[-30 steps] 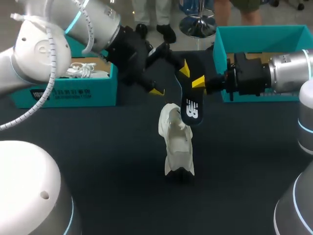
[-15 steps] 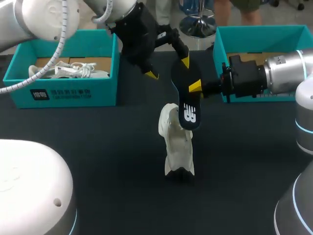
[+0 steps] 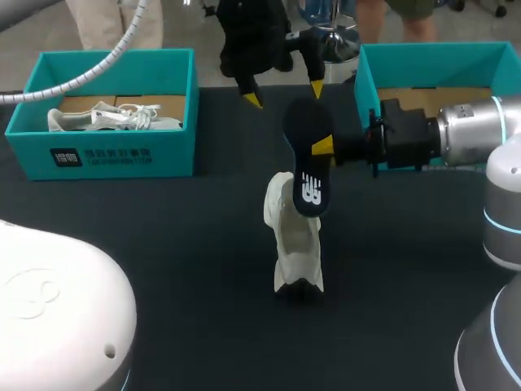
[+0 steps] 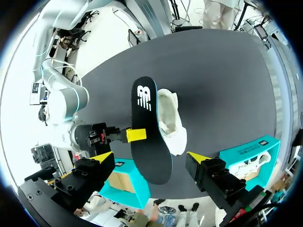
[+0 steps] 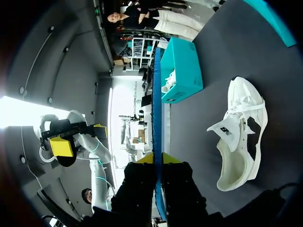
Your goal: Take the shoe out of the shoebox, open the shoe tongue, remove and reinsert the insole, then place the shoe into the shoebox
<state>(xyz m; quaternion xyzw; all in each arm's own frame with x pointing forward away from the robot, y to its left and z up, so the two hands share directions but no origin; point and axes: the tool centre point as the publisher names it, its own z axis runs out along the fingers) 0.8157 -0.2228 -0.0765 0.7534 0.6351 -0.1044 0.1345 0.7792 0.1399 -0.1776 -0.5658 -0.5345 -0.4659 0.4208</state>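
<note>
Right pincer [image 3: 324,148], centre right, clamps the black foam insole with white logo [image 3: 310,163] upright, just above the white knit sneaker [image 3: 295,244] mid-frame on the dark counter [image 3: 163,244]. Left pincer [image 3: 285,94], top centre, has its fingers spread. Teal cardboard shoebox [image 3: 440,49] sits upper right.

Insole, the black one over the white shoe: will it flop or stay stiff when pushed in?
Probably fairly stiff: pinched only at mid-edge by the right end effector, the black insole runs straight both ways. It looks thin edge-on, so likely light and bendable under pressure. The white shoe lies unheld, so it may slide.
</note>
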